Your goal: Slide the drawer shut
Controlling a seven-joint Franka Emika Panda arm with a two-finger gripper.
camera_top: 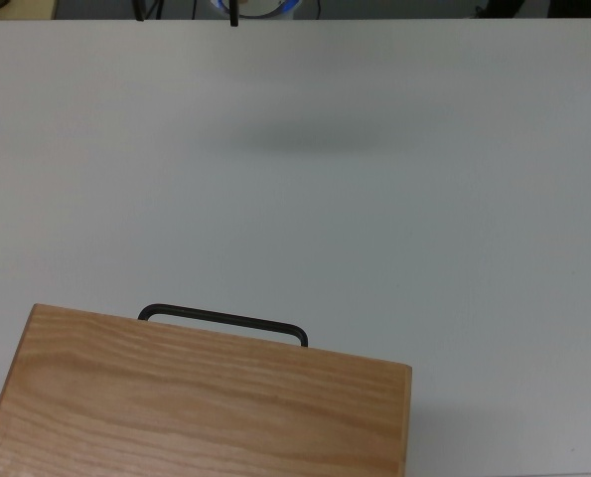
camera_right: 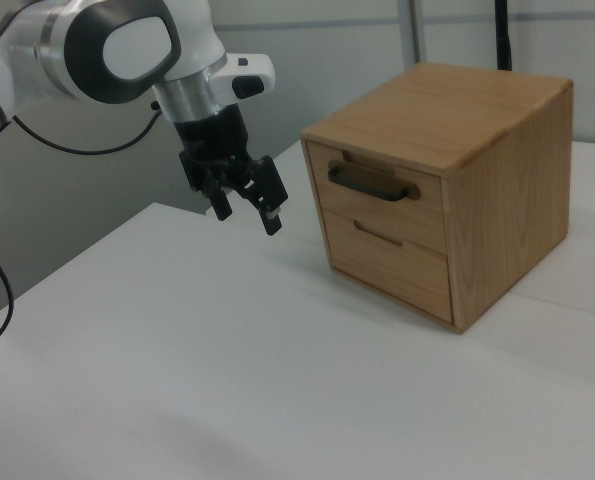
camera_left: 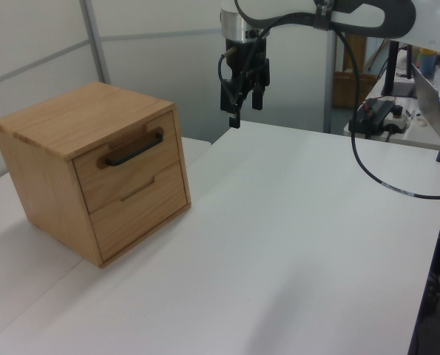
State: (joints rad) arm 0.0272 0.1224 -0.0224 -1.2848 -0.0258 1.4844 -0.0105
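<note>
One drawer (camera_left: 128,168) shut flush, handle horizontal, facing table, end effector (camera_left: 244,106) open, empty

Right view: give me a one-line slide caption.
Panda gripper open above the white table, apart from the oak cabinet whose top drawer sits flush.

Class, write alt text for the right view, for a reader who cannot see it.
A wooden cabinet stands on a white table, its upper drawer with a black bar handle flush with the front. To the right view's left, the robot arm's open gripper hangs above the table, apart from the cabinet.
</note>
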